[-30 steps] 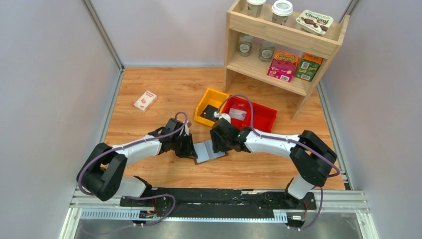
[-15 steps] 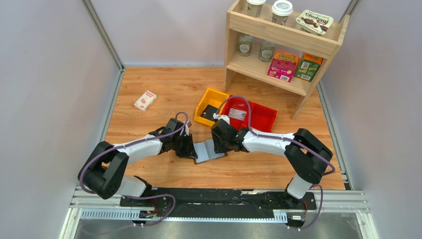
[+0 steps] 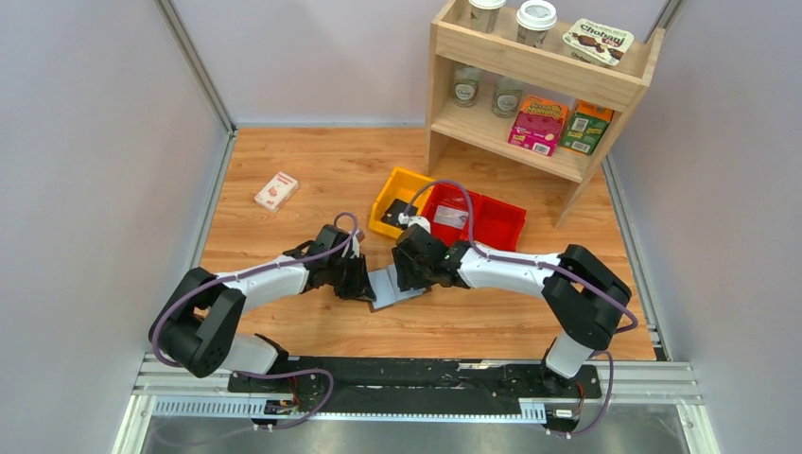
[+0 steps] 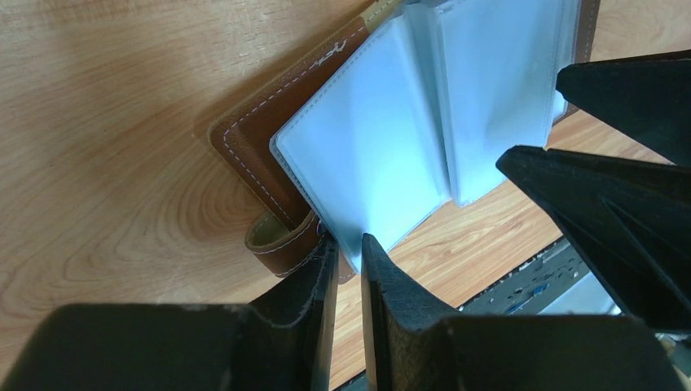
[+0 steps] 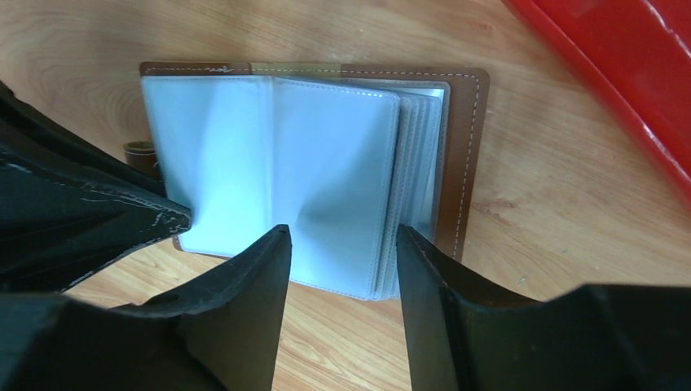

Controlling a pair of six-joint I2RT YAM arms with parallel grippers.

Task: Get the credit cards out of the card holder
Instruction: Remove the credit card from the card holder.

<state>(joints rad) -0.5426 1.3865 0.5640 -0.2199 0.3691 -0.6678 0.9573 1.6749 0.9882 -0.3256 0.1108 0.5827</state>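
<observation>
wooden table (image 3: 312, 170) fills the cell. toward its 6 o'clock edge lies the card holder (image 3: 392, 287), spread open, its pale sleeves fanned, with no card showing in the open pair. at the holder's 9 o'clock the left gripper (image 4: 346, 244) is narrowed onto its corner, pinning it. at 3 o'clock the right gripper (image 5: 342, 232) stands parted over the sleeve stack, holding nothing. the step looks like leafing for a card; the next move calls for catching one sleeve edge only. a red bin (image 3: 492, 222) sits at 1 o'clock.
</observation>
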